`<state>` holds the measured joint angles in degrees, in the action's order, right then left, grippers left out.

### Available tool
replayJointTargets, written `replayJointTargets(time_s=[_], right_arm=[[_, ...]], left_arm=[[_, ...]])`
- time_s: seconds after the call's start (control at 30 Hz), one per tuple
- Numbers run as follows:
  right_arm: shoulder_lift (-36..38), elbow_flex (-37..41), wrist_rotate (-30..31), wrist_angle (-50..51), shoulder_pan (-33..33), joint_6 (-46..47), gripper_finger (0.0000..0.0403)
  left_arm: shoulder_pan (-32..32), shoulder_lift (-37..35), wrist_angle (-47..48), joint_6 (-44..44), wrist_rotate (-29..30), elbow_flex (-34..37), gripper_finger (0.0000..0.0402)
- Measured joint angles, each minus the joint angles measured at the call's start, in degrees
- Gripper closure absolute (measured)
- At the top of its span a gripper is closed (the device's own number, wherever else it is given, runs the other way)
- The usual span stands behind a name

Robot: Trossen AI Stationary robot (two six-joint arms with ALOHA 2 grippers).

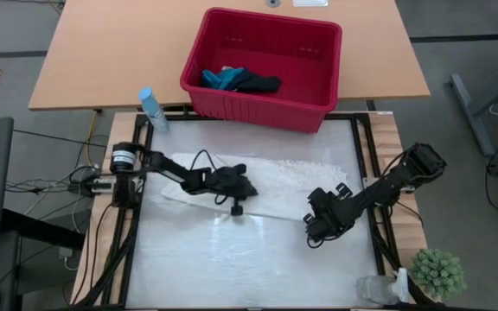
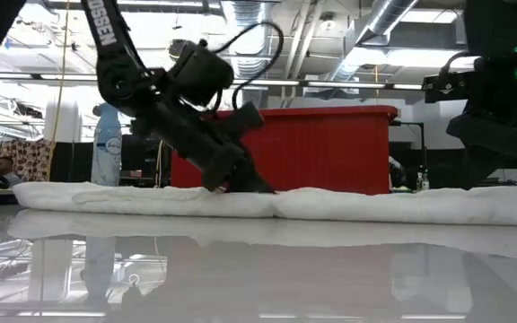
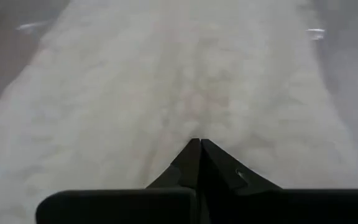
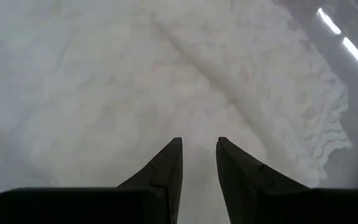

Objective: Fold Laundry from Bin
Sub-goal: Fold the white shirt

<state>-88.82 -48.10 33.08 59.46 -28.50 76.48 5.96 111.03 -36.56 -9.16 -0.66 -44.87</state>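
Near edge of the counter: bare glossy white surface, nothing of the task on it. A small potted plant stands off the near right corner.

Mid-counter: the white lacy cloth lies spread in a long low band running left to right, with a lengthwise ridge or seam down it in both wrist views. The left end effector is down on the cloth's left half, fingers pressed together, tips touching the fabric; whether any cloth is pinched between them I cannot tell. The right end effector is over the cloth's near right part, by the scalloped lace edge, fingers a little apart with nothing visible between them.

Step in hand, as I judge it: flattening or setting up a fold on the white piece. To do it well, the left should keep the cloth pinned or drag evenly along the ridge without bunching; the right wants a bite on the lace edge itself, both layers if doubled, then a lift and carry across square to the long edge. Risk: lace slipping out of a shallow grip, cloth skating on the slick surface.

Far side: the red bin stands just beyond the cloth. Inside, at its left, a teal cloth and a dark cloth lie touching, crumpled; the remaining floor shows bare. A blue spray bottle stands left of the bin.
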Motion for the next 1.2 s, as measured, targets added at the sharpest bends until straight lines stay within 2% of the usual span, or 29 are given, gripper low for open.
replayJointTargets(time_s=[0.1, 0.2, 0.37, 0.43, 0.53, 0.6, 0.7, 0.83, 0.97, 1.1, 1.2], right_arm=[[0.00, 0.00, -0.14, -0.31, -0.80, 0.09, 0.0280], [0.00, 0.00, -0.15, 0.26, -1.26, 1.51, 0.0280], [0.00, 0.00, -0.13, 9.01, -1.95, 12.82, 0.0280], [0.00, 0.00, -0.45, 13.64, -2.59, 20.66, 0.0280], [0.58, 0.00, -4.37, 18.35, -3.56, 29.41, 0.0280], [1.59, 0.00, -5.86, 19.97, -3.83, 32.78, 0.0280], [3.62, 0.00, -4.91, 20.42, -3.01, 35.41, 0.0279], [6.81, 0.00, -4.50, 22.25, 1.46, 33.81, 0.0265], [11.53, 0.29, -6.31, 22.45, 7.91, 27.18, 0.0237], [16.60, 1.64, -10.84, 21.81, 15.11, 18.64, 0.0222], [21.13, 4.69, -12.06, 18.49, 19.84, 14.86, 0.0221]], left_arm=[[2.14, 0.65, -0.39, 2.30, 1.04, -0.03, 0.0401], [3.02, 0.56, -0.27, 4.93, -1.12, -0.03, 0.0401], [1.68, -0.28, 1.92, 8.17, -4.67, -0.01, 0.0401], [0.91, -0.54, 3.21, 10.00, -3.50, -0.06, 0.0401], [0.07, -2.09, 5.99, 12.48, 0.48, -0.03, 0.0401], [-0.15, -3.54, 6.80, 13.37, 2.47, -0.06, 0.0401], [-0.13, -6.91, 6.19, 13.45, 2.54, -0.09, 0.0401], [0.01, -11.99, 7.59, 13.32, 2.60, -0.13, 0.0401], [0.78, -17.46, 14.47, 11.15, 4.07, -0.14, 0.0391], [2.97, -21.56, 23.88, 11.17, 3.79, 0.18, 0.0367], [4.46, -22.77, 24.91, 11.92, 1.77, 2.42, 0.0341]])
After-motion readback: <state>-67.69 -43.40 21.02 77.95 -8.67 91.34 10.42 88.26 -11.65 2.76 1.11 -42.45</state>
